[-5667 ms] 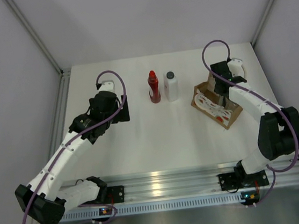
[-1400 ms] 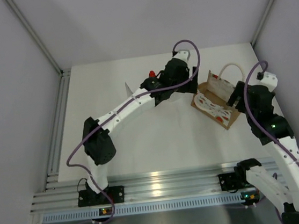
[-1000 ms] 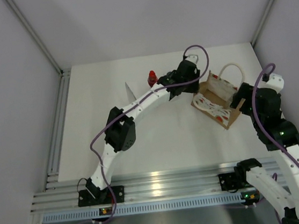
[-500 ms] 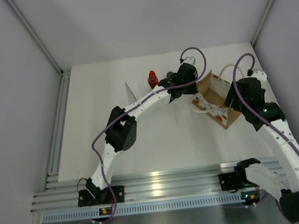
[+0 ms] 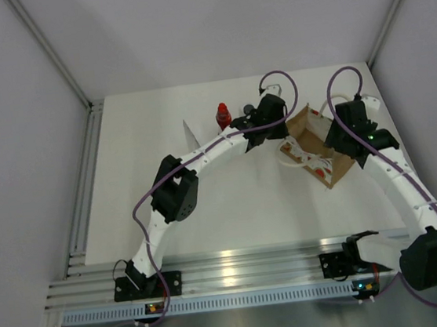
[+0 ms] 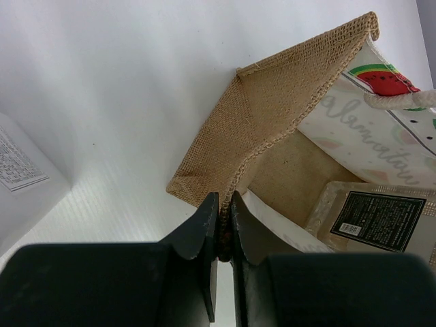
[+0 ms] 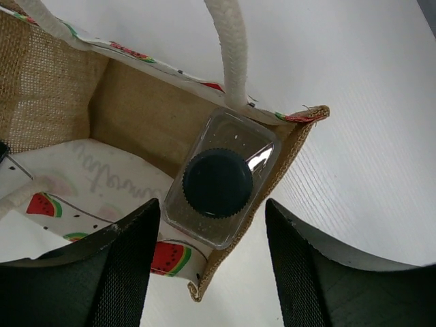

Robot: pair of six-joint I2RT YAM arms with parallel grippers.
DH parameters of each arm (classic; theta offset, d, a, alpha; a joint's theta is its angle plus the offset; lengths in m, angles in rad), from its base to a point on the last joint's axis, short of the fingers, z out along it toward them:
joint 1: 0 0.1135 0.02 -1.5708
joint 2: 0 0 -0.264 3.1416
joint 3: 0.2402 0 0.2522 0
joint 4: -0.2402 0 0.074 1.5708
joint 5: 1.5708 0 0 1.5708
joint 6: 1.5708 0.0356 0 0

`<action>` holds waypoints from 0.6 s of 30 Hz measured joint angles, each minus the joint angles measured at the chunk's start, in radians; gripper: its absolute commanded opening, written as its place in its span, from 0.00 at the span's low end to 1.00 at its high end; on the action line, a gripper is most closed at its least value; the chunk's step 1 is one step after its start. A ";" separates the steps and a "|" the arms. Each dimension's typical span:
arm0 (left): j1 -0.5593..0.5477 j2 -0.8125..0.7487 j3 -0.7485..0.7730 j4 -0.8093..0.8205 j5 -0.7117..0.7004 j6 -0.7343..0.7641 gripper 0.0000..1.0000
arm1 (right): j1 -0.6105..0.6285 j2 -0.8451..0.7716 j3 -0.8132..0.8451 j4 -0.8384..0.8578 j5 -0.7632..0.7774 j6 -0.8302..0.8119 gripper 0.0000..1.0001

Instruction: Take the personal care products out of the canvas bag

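Observation:
The canvas bag (image 5: 316,152) lies at the right of the table with its mouth open. My left gripper (image 6: 221,211) is shut on the bag's burlap rim (image 6: 272,116) at its left corner. A clear bottle with a dark cap (image 7: 218,184) sits inside the bag (image 7: 61,88), against the corner under the cream handle (image 7: 231,48). My right gripper (image 7: 211,208) hovers over that bottle, open, one finger on each side of it. A red bottle (image 5: 223,116), a white bottle (image 5: 249,109) half hidden by the left arm, and a slim tube (image 5: 188,131) stand on the table.
The bag's printed watermelon side (image 6: 381,78) faces up. The white bottle's label (image 6: 20,170) shows at the left edge of the left wrist view. Grey enclosure walls (image 5: 31,114) close in the table, and the right wall is near the bag.
My left gripper has closed on the bag's rim. The right arm has swung in from the right to hang over the bag, and its jaws have opened wider over the clear bottle.

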 measured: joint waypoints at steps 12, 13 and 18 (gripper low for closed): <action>0.000 -0.002 0.000 0.000 0.000 0.000 0.00 | -0.036 0.061 0.013 0.031 0.006 0.018 0.56; 0.000 -0.002 0.000 0.000 -0.001 0.001 0.00 | -0.040 0.067 0.014 0.037 0.006 0.018 0.56; 0.000 -0.002 0.000 0.000 0.000 0.000 0.00 | -0.042 0.076 0.025 0.042 -0.005 0.018 0.57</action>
